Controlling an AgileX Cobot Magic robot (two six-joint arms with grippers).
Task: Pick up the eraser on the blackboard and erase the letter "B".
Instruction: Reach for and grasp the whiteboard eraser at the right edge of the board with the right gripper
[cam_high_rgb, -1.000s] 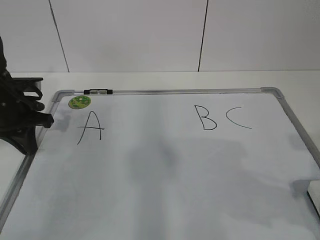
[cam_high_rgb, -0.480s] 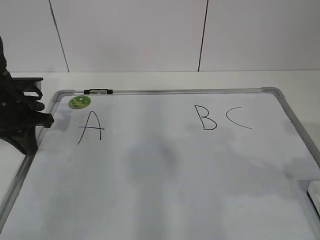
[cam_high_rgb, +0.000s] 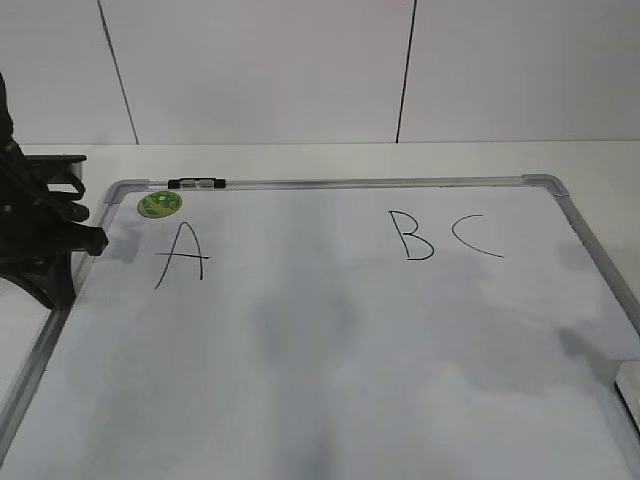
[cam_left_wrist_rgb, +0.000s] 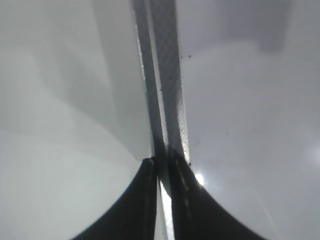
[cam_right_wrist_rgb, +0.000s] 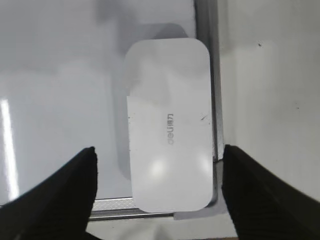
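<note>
The right gripper (cam_right_wrist_rgb: 159, 200) hangs directly above the eraser (cam_right_wrist_rgb: 169, 125), jaws spread wide with one finger on each side of the white block and touching nothing yet. The eraser lies flat in a corner of the blackboard (cam_right_wrist_rgb: 60, 100), its long edge just beside the grey frame. To take it well, the arm likely needs to drop straight down, keeping the block centred, and the finger on the frame side must clear or ride the rail before the jaws close across the short width. Only the right wrist view shows the eraser whole; the exterior view catches just a pale sliver at its right edge. That view alone shows the letter "B" (cam_high_rgb: 410, 236), well apart from the eraser. The left gripper (cam_left_wrist_rgb: 161, 200) rests with jaws together over the board's frame.
</note>
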